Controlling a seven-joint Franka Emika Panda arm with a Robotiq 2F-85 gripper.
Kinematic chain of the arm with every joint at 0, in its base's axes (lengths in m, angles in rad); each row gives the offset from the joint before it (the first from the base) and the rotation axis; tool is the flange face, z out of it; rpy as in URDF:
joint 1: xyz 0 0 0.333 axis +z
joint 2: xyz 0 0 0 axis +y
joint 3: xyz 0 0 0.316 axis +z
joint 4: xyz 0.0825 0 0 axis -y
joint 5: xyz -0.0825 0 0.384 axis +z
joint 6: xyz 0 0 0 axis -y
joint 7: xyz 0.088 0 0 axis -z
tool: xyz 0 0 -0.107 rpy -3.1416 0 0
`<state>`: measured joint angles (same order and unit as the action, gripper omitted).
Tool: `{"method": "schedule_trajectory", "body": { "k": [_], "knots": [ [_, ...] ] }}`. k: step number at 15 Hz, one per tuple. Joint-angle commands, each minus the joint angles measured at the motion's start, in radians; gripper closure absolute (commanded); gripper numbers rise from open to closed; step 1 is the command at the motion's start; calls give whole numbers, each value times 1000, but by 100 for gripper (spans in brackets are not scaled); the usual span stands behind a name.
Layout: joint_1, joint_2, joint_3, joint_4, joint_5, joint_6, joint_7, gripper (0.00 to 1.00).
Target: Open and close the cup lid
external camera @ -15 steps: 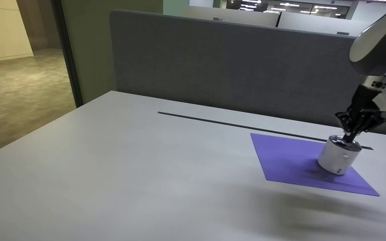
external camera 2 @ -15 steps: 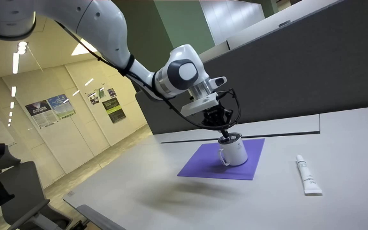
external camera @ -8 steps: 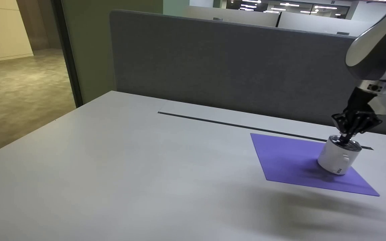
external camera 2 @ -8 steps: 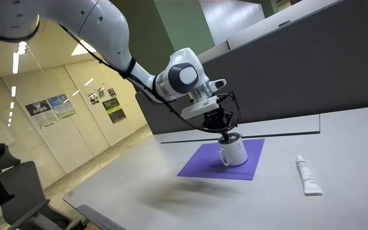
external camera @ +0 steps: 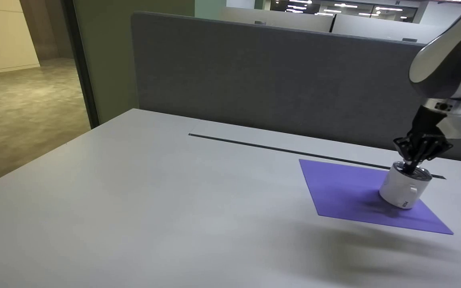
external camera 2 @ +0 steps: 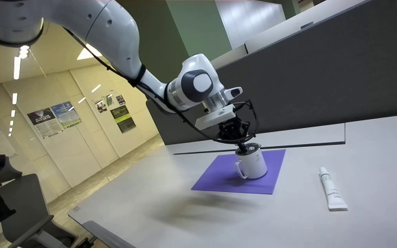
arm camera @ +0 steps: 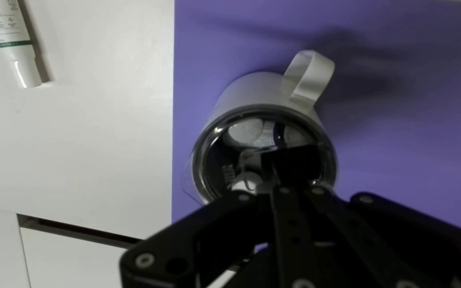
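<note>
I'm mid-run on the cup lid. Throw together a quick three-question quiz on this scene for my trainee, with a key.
1. Is the pincer open or shut?
2. The lid of the cup is: a) missing; b) on top; c) lying beside it.
3. True or false: the white tube lies on the table, off the purple mat.

Key: 1. shut; 2. b; 3. true.

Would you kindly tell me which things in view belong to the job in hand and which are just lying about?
For the job:
white cylindrical handled cup
round shiny dark-grey lid
black fingers

Lying about:
purple rectangular mat under the cup
slim white capped tube
</note>
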<state>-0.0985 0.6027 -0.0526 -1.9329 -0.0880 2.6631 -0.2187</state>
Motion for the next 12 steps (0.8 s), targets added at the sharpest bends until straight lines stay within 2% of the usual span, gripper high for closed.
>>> {"method": "schedule_trajectory", "body": {
  "k": [1, 4, 7, 10, 12],
  "knots": [
    [41, 16, -53, -1, -82, 31, 43, 100],
    [66, 26, -88, -1, -139, 59, 58, 100],
    [71, 27, -92, -2, -155, 64, 64, 100],
    [40, 25, -50, 3, -114, 44, 35, 100],
    [-4, 17, 7, 10, -49, 9, 1, 100]
  ]
}}
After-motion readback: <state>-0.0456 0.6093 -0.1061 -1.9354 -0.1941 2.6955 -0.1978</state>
